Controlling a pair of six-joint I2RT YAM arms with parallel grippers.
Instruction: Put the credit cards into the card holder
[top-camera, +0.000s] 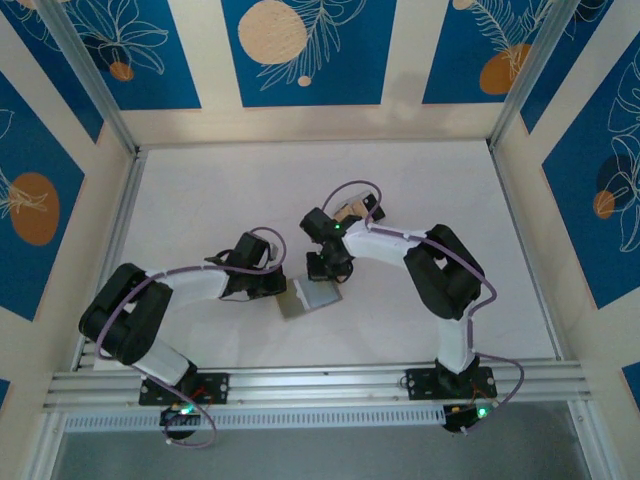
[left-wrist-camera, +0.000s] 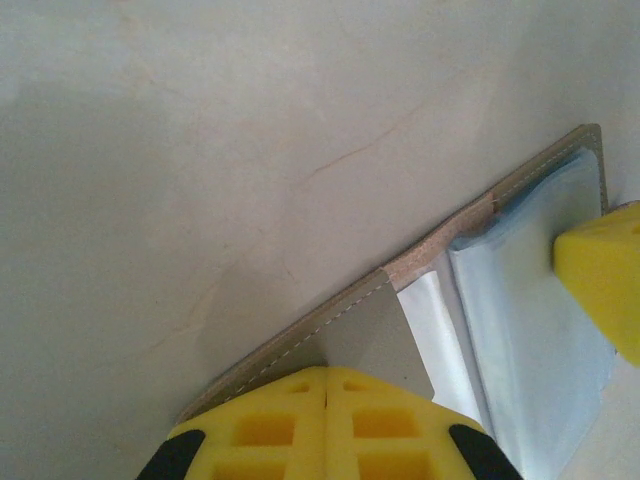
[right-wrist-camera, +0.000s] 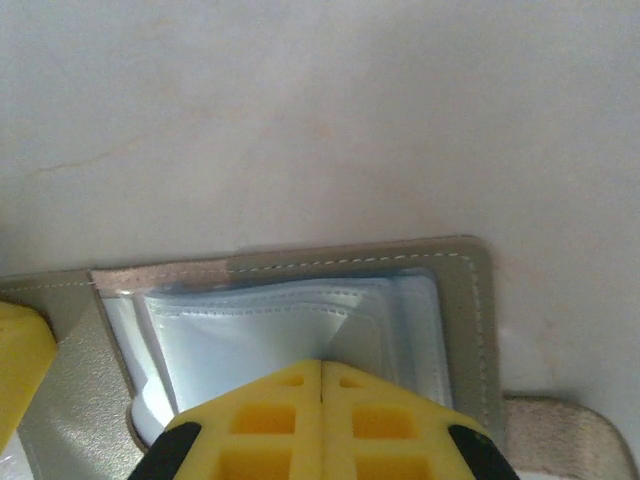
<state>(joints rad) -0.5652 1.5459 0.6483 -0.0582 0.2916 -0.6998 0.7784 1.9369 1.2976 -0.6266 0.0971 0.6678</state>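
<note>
The white counter (top-camera: 200, 200) is smooth, so things can be pushed along it with ease. The card holder (top-camera: 310, 298) is laid open near the middle of it, between the two arms. Its grey flap (left-wrist-camera: 370, 330) is on one side and its pale blue sleeves (right-wrist-camera: 270, 330) are on the other. A tan credit card (top-camera: 348, 212) is seen farther back, partly under the right arm and well apart from the holder (other cards cannot be made out). The left tool (left-wrist-camera: 326, 385) is closed, with nothing seen between its fingers, and is set on the grey flap. The right tool (right-wrist-camera: 321, 375) is closed too, with something thin most likely held, and is set on the sleeves.

No card is seen in the holder. It is judged that one tool must be lifted away so a card can be fetched. Then the holder may be folded shut by its own spring, or slid aside. The soft sleeves may be crumpled if they are pressed too hard. The thin card is lying flat, so it may be pushed away instead of picked up.
</note>
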